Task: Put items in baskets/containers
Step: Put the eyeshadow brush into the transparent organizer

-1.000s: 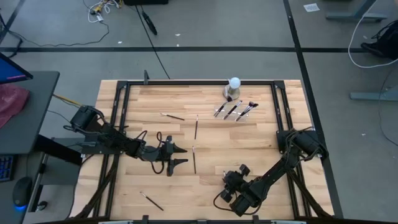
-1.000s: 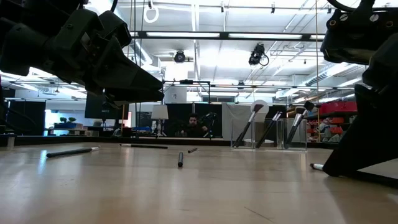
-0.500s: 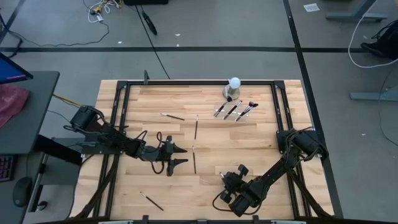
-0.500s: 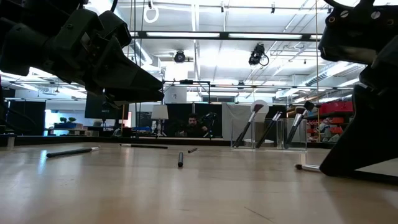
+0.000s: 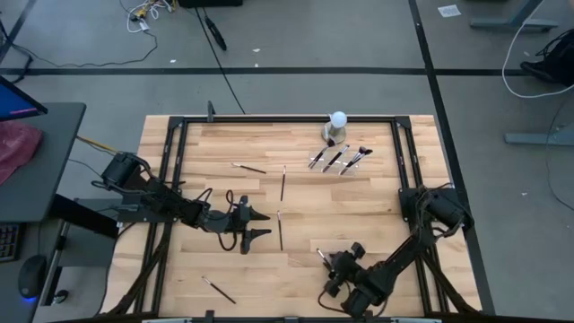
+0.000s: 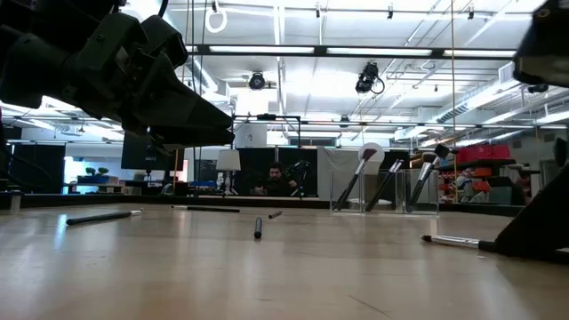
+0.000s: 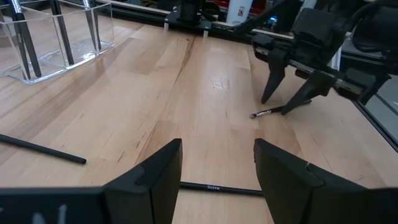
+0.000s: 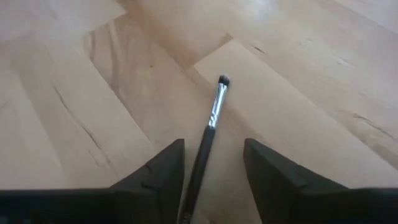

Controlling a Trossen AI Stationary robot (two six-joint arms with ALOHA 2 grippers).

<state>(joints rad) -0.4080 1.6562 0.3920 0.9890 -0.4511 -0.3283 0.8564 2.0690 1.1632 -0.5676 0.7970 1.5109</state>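
Right wrist view: I see the right gripper [image 8: 211,180] fingers spread, empty, straddling a slim silver-ferruled black brush [image 8: 210,127]; its axis runs straight ahead. Left fingers open, farther.

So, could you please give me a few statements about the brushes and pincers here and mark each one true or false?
1. A brush lies on the table between the right pincer's open fingers. True.
2. The left pincer grips a brush. False: it is open and holds nothing.
3. Several brushes stand in the clear tray near the white ball. True.
4. All brushes are in the tray. False: several lie loose on the table.
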